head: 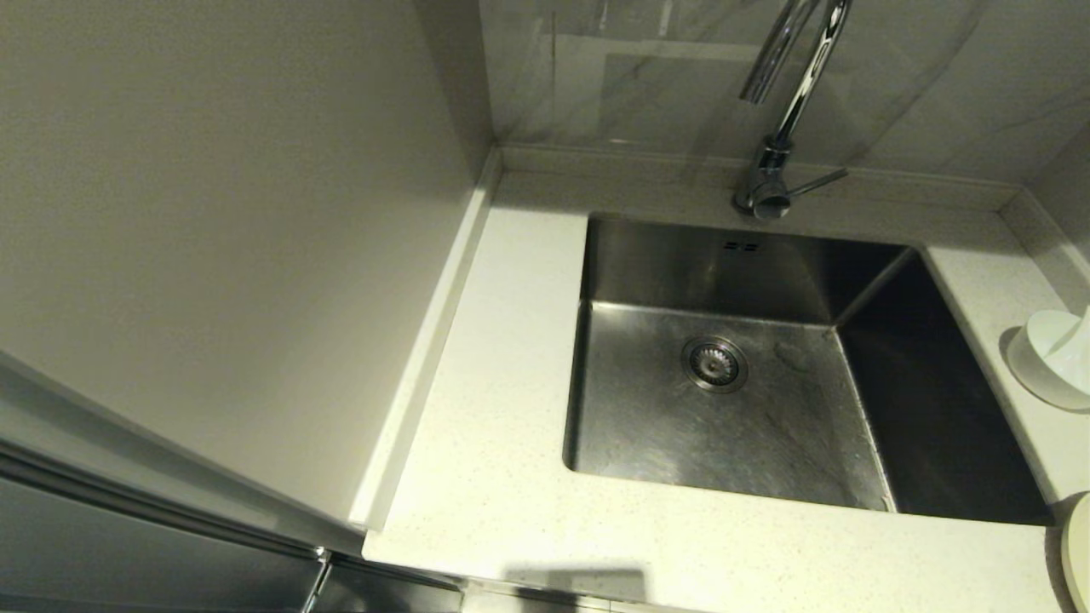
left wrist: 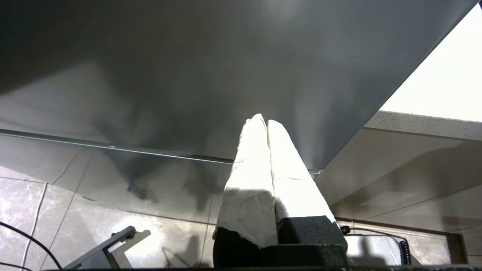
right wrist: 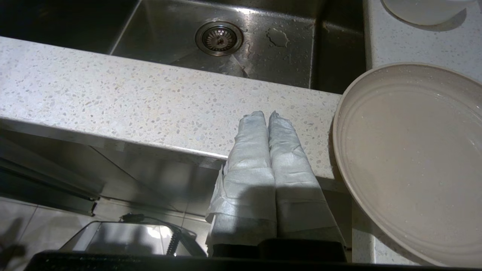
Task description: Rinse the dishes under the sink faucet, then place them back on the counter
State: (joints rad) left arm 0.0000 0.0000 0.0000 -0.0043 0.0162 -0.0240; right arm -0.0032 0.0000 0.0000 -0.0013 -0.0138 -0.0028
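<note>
Both grippers pressed together, empty: right gripper below counter front edge beside cream plate; left gripper parked low. Plate overhangs edge, could get knocked off on rise.

The faucet arches out past the head view's top edge. At the right edge, the bowl and plate show only partly.

Sink set into the counter, drain strainer in its floor. Faucet on the counter strip behind the sink, approx centre. Wall panel stands left of the counter. Bowl on the counter right of the sink; plate at the counter's front right corner, nearer the robot.
</note>
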